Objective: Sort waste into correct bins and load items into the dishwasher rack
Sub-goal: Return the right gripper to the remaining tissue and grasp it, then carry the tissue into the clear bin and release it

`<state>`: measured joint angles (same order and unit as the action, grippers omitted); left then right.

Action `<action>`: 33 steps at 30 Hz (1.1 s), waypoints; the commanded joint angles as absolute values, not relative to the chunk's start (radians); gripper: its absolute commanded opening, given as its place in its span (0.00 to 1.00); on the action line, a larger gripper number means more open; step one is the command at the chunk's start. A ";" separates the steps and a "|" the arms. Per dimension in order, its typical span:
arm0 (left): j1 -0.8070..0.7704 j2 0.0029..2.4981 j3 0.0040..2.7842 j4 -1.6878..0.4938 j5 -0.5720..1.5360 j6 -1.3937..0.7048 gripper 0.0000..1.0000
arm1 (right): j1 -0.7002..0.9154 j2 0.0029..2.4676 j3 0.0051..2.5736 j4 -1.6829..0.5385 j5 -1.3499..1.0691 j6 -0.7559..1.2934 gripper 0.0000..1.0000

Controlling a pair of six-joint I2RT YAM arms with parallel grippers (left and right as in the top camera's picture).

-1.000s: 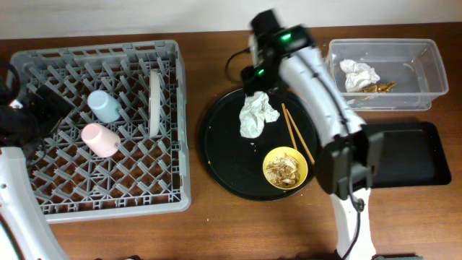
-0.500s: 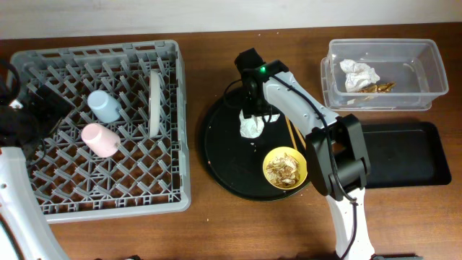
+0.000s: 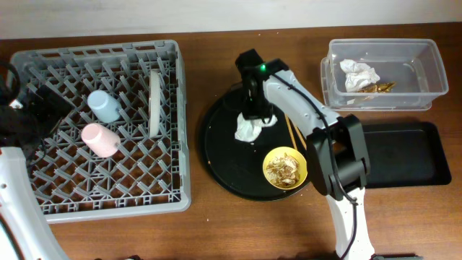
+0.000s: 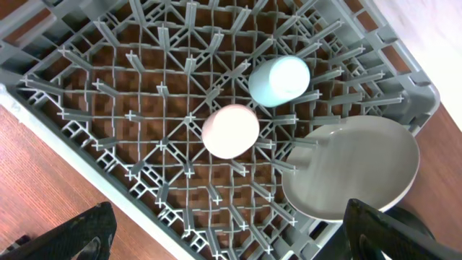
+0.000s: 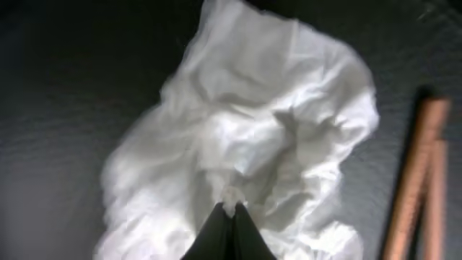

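My right gripper (image 5: 231, 210) is shut on a fold of the crumpled white napkin (image 5: 238, 130), which lies on the round black tray (image 3: 216, 144). In the overhead view the right gripper (image 3: 255, 115) stands right over the napkin (image 3: 247, 131). The chopsticks (image 3: 294, 133) lie just to its right, and the yellow bowl (image 3: 285, 167) with food scraps sits nearer the front. The grey dishwasher rack (image 3: 43, 204) holds the pink cup (image 4: 231, 131), the light-blue cup (image 4: 279, 81) and the white plate (image 4: 354, 170) on edge. My left gripper (image 4: 227, 217) hangs open over the rack with nothing in it.
The clear tub (image 3: 433, 72) at the back right holds a napkin (image 3: 359, 74) and brown scraps (image 3: 379, 87). The shallow black rectangular tray (image 3: 404, 155) lies in front of it. My right arm reaches across the round tray's right side.
My right gripper came down onto the napkin and shut on it; the napkin has bunched up beneath it. The left arm has not moved.
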<state>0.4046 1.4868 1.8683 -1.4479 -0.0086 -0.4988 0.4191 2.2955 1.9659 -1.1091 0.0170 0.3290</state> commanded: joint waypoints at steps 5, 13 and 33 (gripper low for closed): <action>0.407 1.486 1.873 -1.446 -0.015 -0.508 0.99 | 0.240 2.194 2.433 -1.319 0.091 0.388 0.04; 0.407 1.486 1.872 -1.446 -0.015 -0.508 0.99 | -0.103 2.204 2.590 -1.394 0.090 0.456 0.04; 0.407 1.486 1.872 -1.446 -0.015 -0.508 0.99 | -0.290 2.272 2.595 -1.455 0.030 0.318 0.99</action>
<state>0.4046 1.4868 1.8683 -1.4475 -0.0086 -0.4988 -0.2932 2.3535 2.5843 -1.4212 0.0326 0.3386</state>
